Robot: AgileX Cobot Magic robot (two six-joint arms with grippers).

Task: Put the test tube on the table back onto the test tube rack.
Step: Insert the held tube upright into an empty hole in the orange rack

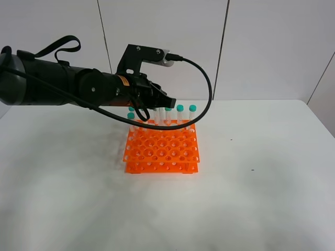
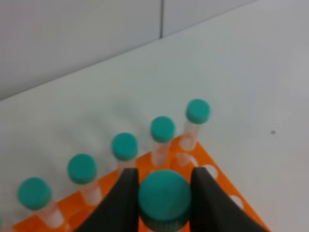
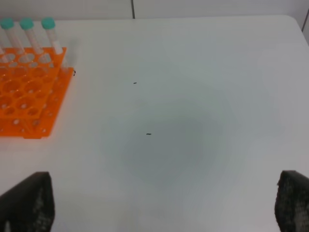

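Left end effector [image 2: 163, 212] clamping test tube [image 2: 164, 193] at teal cap, hovering over test tube rack [image 1: 162, 149]. Right end effector [image 3: 164, 203] hanging over table [image 3: 203, 96], fingers spread wide apart.

Only the teal-green cap of the slim clear plastic test tube [image 2: 164, 198] shows between the fingers [image 2: 120, 205] of the left gripper [image 2: 164, 175]; its body and tip are hidden. The 2 dark fingertips [image 3: 26, 203] of the right gripper [image 3: 159, 205] and the bright orange plastic rack [image 3: 34, 101] are cropped by the frame edge.
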